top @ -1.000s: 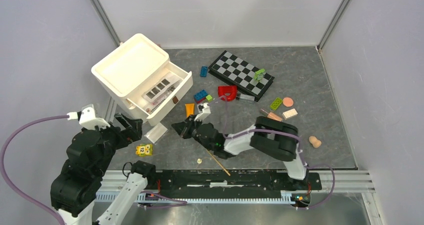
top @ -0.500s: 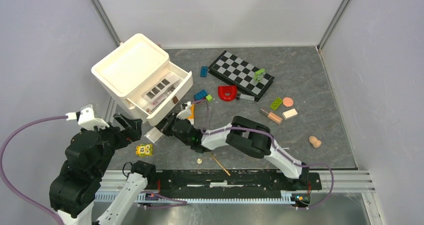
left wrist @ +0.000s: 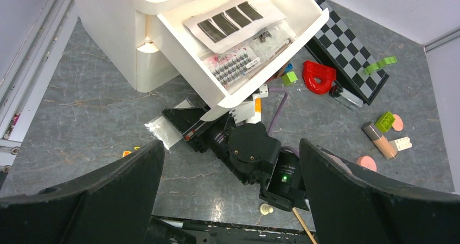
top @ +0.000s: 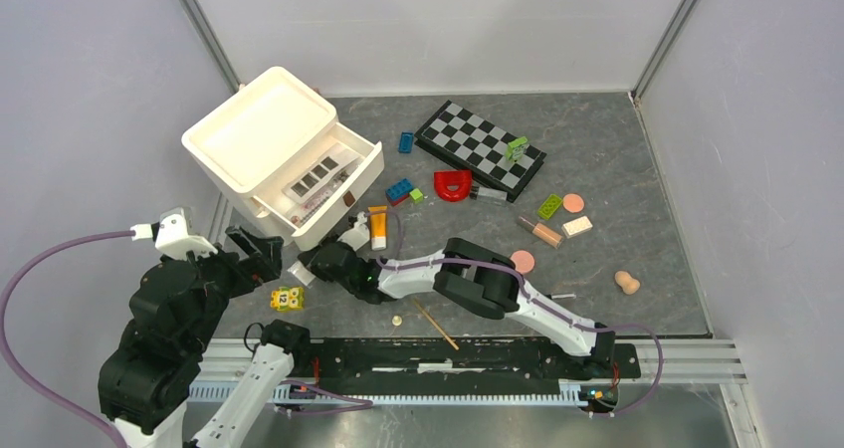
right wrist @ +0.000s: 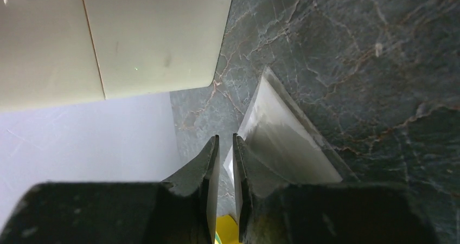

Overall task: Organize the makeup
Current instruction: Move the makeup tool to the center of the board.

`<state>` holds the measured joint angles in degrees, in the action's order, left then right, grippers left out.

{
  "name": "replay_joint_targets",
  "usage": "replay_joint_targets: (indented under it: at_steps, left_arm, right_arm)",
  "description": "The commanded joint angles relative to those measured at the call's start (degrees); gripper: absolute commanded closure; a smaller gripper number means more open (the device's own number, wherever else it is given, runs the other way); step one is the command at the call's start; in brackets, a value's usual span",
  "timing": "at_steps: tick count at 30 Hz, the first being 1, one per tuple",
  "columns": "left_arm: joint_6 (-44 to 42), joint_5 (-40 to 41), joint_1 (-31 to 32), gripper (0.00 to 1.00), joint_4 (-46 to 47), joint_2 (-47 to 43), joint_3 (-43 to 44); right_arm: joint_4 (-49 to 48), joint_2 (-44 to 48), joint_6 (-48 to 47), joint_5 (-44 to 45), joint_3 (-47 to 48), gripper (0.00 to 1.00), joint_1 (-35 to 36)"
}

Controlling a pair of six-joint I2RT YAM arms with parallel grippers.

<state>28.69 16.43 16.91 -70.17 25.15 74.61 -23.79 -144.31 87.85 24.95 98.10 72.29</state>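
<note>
A pinkish clear sachet (left wrist: 163,131) lies flat on the floor in front of the white drawer unit (top: 254,129). My right gripper (top: 311,262) is stretched far left and low, at the sachet's edge. In the right wrist view its jaws (right wrist: 225,146) stand shut with a thin slit, nothing between them, and the sachet (right wrist: 287,135) lies just beyond them and to their right. My left gripper (left wrist: 230,200) is open and empty, held high above. The orange tube (top: 378,226) lies by the drawer. Two pink discs (top: 573,203) (top: 523,261) and the peach tube (top: 542,232) lie at the right. The white palette (left wrist: 228,20) sits in the open drawer.
The checkerboard (top: 480,147), a red horseshoe piece (top: 453,184) and toy bricks lie behind the right arm. A yellow brick (top: 287,299) sits near the left gripper. A wooden stick (top: 436,326) and a small peg (top: 626,283) lie near the front.
My right arm has reached left from beside the orange tube to the sachet. The tube and a second pink disc are uncovered. The left arm has not moved.
</note>
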Motion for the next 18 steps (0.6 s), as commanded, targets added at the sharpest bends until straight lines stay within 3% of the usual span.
replay_joint_targets:
  at_steps: [1,11,18]
  left_arm:
    - [0.7,0.1,0.1,0.0,1.2,-0.6,0.5]
    - [0.3,0.0,0.1,0.0,1.2,-0.6,0.5]
    - [0.3,0.0,0.1,0.0,1.3,-0.8,0.2]
  right_arm:
    - [6.7,-1.0,1.3,2.6,4.1,0.79,0.3]
    - [19.9,1.8,-2.3,6.4,5.4,0.79,0.0]
    - [13.9,13.7,-1.5,6.3,-15.0,0.79,-1.7]
